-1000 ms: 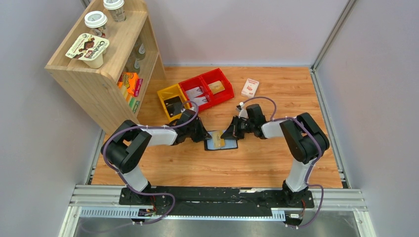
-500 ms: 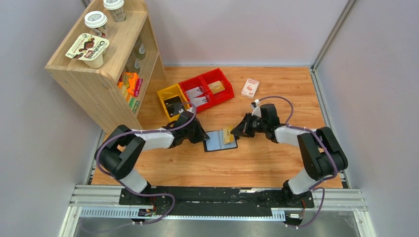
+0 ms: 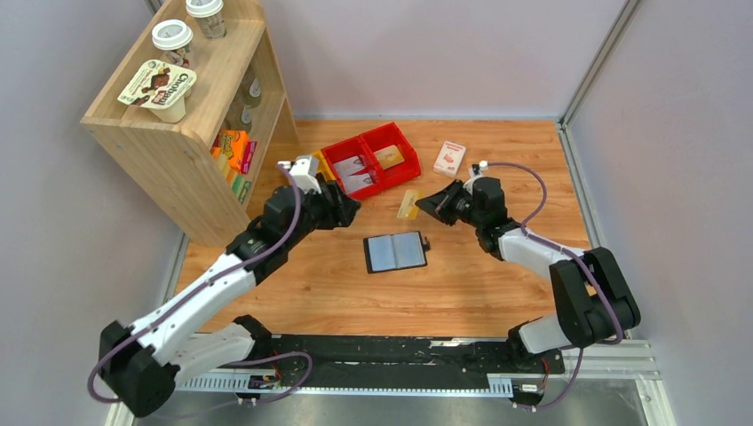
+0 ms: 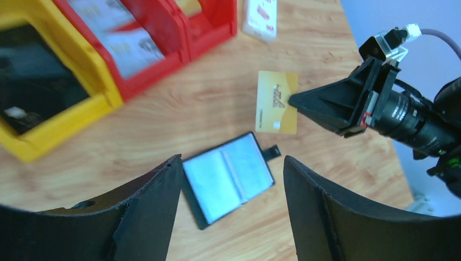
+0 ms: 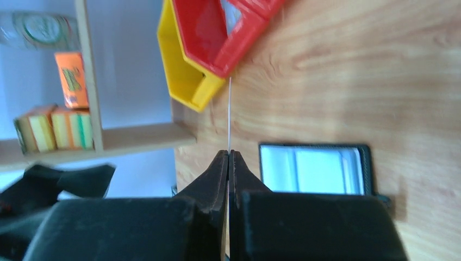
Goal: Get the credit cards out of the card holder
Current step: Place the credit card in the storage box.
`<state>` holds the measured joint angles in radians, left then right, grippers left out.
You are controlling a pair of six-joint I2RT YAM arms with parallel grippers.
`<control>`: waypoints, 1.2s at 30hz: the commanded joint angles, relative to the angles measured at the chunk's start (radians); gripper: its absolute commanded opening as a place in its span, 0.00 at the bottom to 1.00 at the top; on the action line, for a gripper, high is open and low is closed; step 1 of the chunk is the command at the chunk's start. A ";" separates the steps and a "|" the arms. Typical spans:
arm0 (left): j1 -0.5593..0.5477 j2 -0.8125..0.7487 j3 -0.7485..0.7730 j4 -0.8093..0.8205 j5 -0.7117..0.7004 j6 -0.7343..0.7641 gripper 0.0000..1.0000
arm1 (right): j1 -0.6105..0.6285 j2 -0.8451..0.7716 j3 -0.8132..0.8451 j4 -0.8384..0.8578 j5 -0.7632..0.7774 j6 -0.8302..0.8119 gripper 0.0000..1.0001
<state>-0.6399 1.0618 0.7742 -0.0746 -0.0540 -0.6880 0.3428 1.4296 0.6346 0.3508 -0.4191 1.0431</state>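
Observation:
The card holder [image 3: 395, 252] lies open and flat on the wooden table, its bluish-grey pockets up and its small black tab pointing right. A golden credit card [image 3: 408, 204] hangs above the table just behind the holder, with my right gripper [image 3: 427, 206] shut on its right edge. From the right wrist the card [image 5: 230, 109] shows edge-on as a thin line between the closed fingers. My left gripper [image 3: 346, 209] hovers left of the card, open and holding nothing. In its wrist view the holder [image 4: 228, 176] lies below and between its fingers [image 4: 163, 190].
Two red bins [image 3: 368, 160] and a yellow bin [image 4: 54, 125] stand behind the left gripper, with silvery packets and a tan card [image 3: 388, 157] inside. A white-and-red box [image 3: 449, 157] lies at the back right. The wooden shelf [image 3: 186, 115] fills the back left.
My right gripper has drawn the card out of the holder and carried it back and to the right. My left gripper has let go of the holder, opened and lifted away to the back left.

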 commanded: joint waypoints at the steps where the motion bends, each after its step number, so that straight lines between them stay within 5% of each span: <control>1: 0.003 -0.167 0.056 -0.157 -0.158 0.295 0.76 | 0.018 0.060 0.100 0.154 0.202 0.124 0.00; 8: 0.017 -0.287 0.088 -0.180 -0.355 0.632 0.76 | 0.042 0.294 0.305 0.229 0.399 0.225 0.00; 25: 0.034 -0.382 -0.032 -0.117 -0.526 0.671 0.76 | 0.150 0.712 0.695 0.142 0.778 0.331 0.00; 36: 0.034 -0.388 -0.035 -0.114 -0.520 0.673 0.76 | 0.186 0.839 0.886 0.004 0.813 0.359 0.03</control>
<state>-0.6113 0.6834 0.7372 -0.2153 -0.5629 -0.0376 0.5171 2.2562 1.4544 0.4294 0.3256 1.3716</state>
